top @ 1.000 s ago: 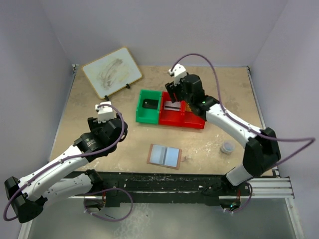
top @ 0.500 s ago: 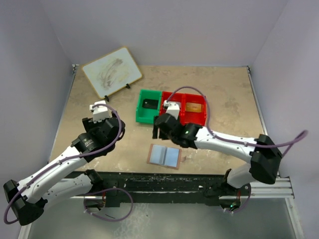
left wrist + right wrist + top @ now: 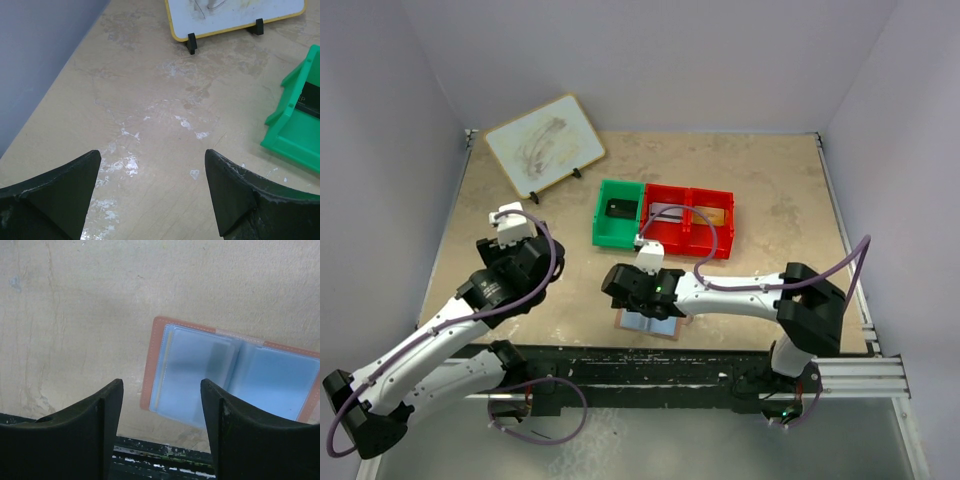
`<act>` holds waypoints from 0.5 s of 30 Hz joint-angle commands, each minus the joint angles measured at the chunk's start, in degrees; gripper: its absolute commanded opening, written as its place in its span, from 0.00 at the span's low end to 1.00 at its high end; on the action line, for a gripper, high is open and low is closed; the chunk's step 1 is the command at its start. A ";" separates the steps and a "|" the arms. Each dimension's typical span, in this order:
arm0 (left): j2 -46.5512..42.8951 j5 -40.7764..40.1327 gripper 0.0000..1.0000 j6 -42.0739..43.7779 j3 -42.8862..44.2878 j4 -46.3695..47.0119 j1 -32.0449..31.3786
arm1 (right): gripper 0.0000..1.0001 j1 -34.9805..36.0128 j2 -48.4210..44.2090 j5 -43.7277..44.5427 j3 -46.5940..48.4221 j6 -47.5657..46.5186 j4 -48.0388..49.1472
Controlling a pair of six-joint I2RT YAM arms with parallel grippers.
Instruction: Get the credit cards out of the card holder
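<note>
My right claw (image 3: 160, 385) hung open and empty just above the card holder (image 3: 227, 375), which lay spread flat on the worktop (image 3: 75, 315) near its front edge. My left claw (image 3: 152, 155) gaped wide and empty, well apart. The red bin (image 3: 710, 250) held card-like pieces. I judged the task partly done, but couldn't tell whether the sleeves held more.

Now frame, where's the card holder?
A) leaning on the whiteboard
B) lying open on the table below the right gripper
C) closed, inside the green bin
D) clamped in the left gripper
B: the right wrist view shows the card holder spread open on the table, blue panels up, with the open right gripper above its left panel.
</note>
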 commanded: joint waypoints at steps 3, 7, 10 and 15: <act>0.32 -1.37 0.83 -0.57 1.64 0.27 0.74 | 0.63 0.08 2.08 -0.88 -0.63 6.38 -3.93; 0.98 -0.80 0.83 -0.13 1.67 0.45 0.71 | 0.65 0.07 3.74 -0.56 0.38 6.40 -5.50; 1.28 -0.85 0.83 -0.10 1.66 0.30 0.77 | 0.67 -0.01 4.00 -0.60 0.22 6.41 -6.11; 1.20 -0.87 0.83 -0.10 1.67 0.46 0.92 | 0.68 -0.32 6.10 -0.56 0.89 5.54 -6.71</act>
